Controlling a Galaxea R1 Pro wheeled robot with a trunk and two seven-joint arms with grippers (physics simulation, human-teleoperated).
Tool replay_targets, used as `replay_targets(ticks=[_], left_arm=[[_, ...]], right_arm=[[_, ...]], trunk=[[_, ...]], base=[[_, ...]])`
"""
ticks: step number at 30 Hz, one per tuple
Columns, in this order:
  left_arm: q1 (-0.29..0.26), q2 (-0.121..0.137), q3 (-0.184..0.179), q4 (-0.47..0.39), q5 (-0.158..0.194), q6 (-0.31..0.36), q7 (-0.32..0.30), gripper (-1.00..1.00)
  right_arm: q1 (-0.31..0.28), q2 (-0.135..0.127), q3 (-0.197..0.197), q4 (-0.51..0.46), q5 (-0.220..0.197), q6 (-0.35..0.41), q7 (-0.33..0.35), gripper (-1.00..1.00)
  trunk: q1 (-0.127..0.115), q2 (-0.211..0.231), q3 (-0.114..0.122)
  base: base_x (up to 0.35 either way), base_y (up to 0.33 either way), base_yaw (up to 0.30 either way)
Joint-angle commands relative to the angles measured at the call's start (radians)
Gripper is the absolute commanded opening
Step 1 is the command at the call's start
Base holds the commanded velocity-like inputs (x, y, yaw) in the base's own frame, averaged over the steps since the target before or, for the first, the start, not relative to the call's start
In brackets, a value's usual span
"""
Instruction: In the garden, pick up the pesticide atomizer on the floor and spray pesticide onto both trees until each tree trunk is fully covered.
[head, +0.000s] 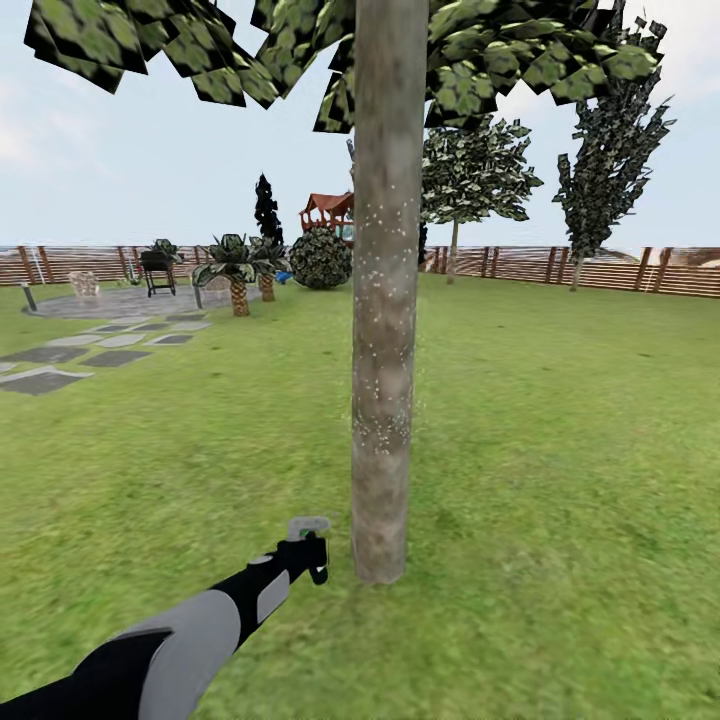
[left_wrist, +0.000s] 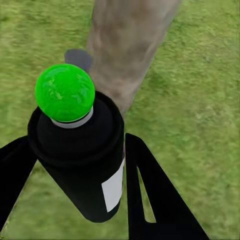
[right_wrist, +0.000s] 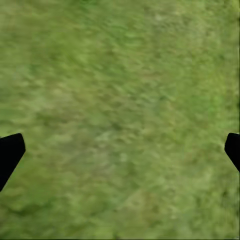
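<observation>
The pesticide atomizer (left_wrist: 82, 160) is looking like smooth matt black plastic (its green ball (left_wrist: 64, 92) is gleaming glossily), while the tree trunk (head: 386, 300) is showing rough, mottled bark.

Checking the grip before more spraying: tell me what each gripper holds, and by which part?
The left gripper holds the pesticide atomizer by its black body, one finger on each side. The right gripper is open over grass, holding nothing.

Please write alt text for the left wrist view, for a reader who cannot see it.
The left gripper holds the black pesticide atomizer, white label on its side and a bright green ball on top, between its two dark fingers. Just beyond it, the grey-brown tree trunk rises from the green lawn.
</observation>
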Motion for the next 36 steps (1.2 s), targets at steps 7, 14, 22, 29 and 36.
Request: replay_targets(ticks=[7, 14, 22, 29, 36], left_arm=[[0.000, 0.082, -0.036, -0.009, 0.002, -0.012, -0.129, -1.00], [0.000, 0.166, -0.161, -0.213, -0.159, 0.165, -0.692, -1.00], [0.000, 0.120, -0.267, -0.340, -0.238, 0.231, -0.929, -1.00], [0.000, 0.060, -0.285, -0.396, -0.242, 0.225, -1.013, -1.00], [0.000, 0.065, -0.270, -0.421, -0.235, 0.223, -1.024, -1.00]], right_arm=[[-0.386, -0.162, 0.000, -0.036, -0.002, 0.233, 0.195, 1.00], [-0.729, -0.188, 0.001, -0.024, 0.000, 0.451, 0.751, 1.00], [-0.851, -0.063, 0.003, -0.049, -0.002, 0.553, 1.293, 1.00], [-0.864, 0.077, 0.139, -0.169, -0.005, 0.674, 1.453, 1.00], [-0.864, 0.086, 0.154, -0.178, -0.005, 0.682, 1.470, -1.00]], trunk=[[0.000, 0.000, 0.000], [0.000, 0.000, 0.000], [0.000, 0.000, 0.000], [0.000, 0.000, 0.000], [0.000, 0.000, 0.000]], base=[[-0.002, 0.001, 0.000], [0.000, 0.000, 0.000], [0.000, 0.000, 0.000], [0.000, 0.000, 0.000], [0.000, 0.000, 0.000]])
